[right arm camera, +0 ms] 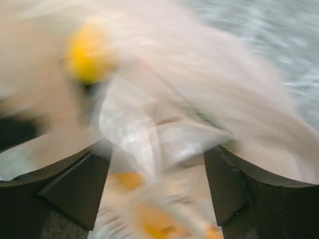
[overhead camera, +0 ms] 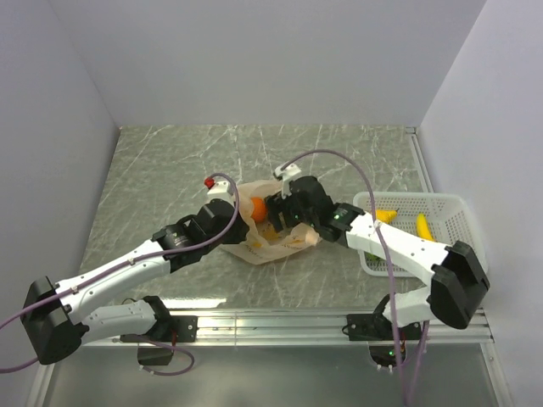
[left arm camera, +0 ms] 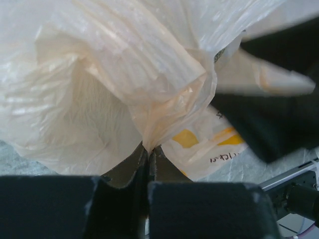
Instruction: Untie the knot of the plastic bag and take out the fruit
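Observation:
The pale orange plastic bag (overhead camera: 270, 242) lies crumpled mid-table between my two grippers. An orange (overhead camera: 254, 208) shows at its open top. My left gripper (overhead camera: 238, 214) is at the bag's left side. In the left wrist view it (left arm camera: 148, 149) is shut on a gathered fold of the bag (left arm camera: 124, 74). My right gripper (overhead camera: 277, 208) is at the bag's top right, next to the orange. In the blurred right wrist view it (right arm camera: 157, 169) stands open with loose bag film (right arm camera: 149, 124) between the jaws and yellow print on the bag. I cannot make out the knot.
A white mesh basket (overhead camera: 450, 205) stands at the right with yellow pieces (overhead camera: 422, 227) in it. A small red bit (overhead camera: 209, 182) sits on my left gripper. Walls close the table on the left, back and right.

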Action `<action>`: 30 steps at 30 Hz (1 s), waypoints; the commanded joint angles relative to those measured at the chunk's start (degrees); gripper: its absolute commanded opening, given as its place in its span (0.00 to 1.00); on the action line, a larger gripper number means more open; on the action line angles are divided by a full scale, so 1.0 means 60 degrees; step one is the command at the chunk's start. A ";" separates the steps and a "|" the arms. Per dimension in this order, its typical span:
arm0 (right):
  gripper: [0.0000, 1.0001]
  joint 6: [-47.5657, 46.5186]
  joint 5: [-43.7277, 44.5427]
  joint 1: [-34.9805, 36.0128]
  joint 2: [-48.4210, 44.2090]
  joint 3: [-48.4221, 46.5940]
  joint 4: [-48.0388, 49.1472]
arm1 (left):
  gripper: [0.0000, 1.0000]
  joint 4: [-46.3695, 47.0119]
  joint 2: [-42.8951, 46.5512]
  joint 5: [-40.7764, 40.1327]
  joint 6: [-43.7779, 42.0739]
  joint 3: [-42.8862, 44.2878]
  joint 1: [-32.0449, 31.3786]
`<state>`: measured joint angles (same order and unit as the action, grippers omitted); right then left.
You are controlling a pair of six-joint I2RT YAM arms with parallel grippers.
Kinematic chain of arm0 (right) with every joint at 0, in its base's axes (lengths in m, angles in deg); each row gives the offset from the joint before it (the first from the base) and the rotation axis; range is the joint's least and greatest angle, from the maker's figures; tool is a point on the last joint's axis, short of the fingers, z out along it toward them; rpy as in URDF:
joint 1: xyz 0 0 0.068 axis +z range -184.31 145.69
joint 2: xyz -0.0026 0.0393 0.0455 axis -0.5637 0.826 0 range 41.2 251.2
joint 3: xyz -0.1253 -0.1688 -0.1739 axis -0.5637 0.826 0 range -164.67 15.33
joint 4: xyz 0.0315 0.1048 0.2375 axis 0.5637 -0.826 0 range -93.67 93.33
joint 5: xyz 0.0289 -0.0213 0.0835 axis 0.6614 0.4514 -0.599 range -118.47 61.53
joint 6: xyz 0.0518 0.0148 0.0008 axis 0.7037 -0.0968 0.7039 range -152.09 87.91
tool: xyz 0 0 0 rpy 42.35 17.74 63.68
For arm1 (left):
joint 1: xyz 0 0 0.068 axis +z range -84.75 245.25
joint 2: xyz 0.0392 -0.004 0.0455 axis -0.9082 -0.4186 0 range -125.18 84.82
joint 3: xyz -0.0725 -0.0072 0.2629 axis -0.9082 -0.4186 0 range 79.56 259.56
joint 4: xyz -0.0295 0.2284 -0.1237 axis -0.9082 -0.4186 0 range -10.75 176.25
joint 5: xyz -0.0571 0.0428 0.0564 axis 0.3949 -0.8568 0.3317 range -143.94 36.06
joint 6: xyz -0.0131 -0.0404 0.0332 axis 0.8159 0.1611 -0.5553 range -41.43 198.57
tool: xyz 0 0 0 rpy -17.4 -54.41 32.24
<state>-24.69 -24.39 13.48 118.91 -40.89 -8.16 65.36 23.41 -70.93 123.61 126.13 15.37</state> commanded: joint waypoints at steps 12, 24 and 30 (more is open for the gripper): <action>0.94 0.1008 -0.0543 -0.2062 0.2500 -0.0150 0.2558 | 0.08 0.0609 -0.0488 0.0181 -0.0358 -0.0114 0.0038; 0.92 0.0745 -0.4309 -0.0584 0.1977 0.0699 0.2283 | 0.11 0.1049 -0.1074 -0.0301 -0.0328 -0.0290 0.0038; 0.91 0.0364 -0.3102 0.0033 0.0350 0.0904 0.1300 | 0.12 0.0888 -0.0562 -0.0639 -0.0328 -0.0612 0.0082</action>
<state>-21.08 -46.93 14.33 126.86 -35.61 1.72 69.27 17.56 -72.40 122.52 123.05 15.50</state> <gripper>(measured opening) 0.917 0.119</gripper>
